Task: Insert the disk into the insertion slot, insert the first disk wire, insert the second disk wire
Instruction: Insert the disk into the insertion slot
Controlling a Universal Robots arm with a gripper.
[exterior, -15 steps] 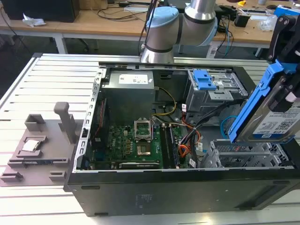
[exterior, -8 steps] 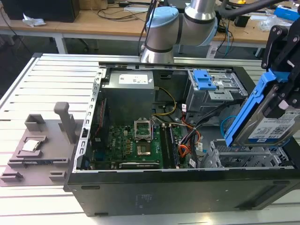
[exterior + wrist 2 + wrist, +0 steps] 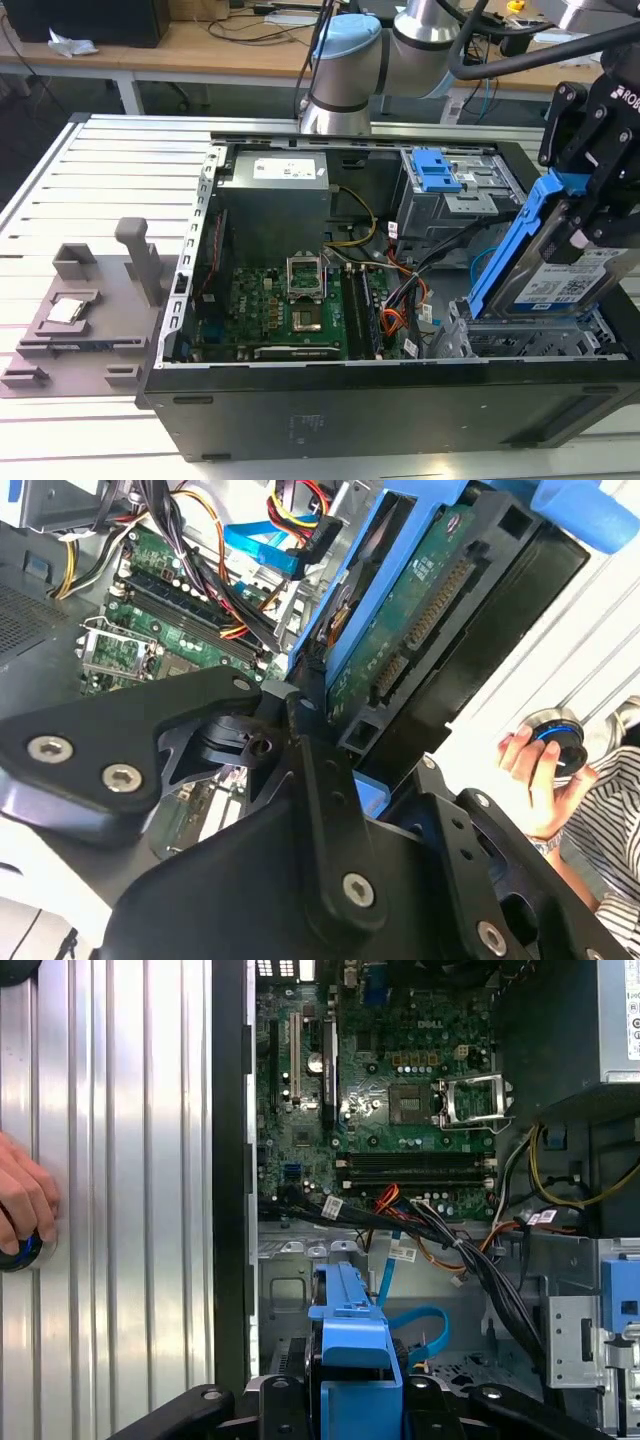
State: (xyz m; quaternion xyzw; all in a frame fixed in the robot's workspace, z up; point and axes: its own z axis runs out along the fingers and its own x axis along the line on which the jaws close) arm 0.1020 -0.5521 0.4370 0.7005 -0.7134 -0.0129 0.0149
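**A:** What is seen under everything?

**B:** A ribbed metal counter (image 3: 60,190) is seen, and an open computer case (image 3: 350,410) is laid on it. A grey tray (image 3: 90,320) is set at the exterior view's left. Wooden desks (image 3: 200,50) with cables are seen behind.

**A:** Where is the disk found?

**B:** The disk (image 3: 555,290) is pinched by the tool (image 3: 583,215) on its blue frame. It is held tilted, just above the insertion slot (image 3: 470,335), at the exterior view's right. It is not yet pushed in.

**A:** And the second disk wire?

**B:** The second disk wire (image 3: 415,1311) is seen curled in a loop inside the case in the first wrist view.

**A:** Can any writing be read?

**B:** A white printed label is seen on the disk. Another is seen on the grey box (image 3: 270,200) in the case. The words cannot be made out.
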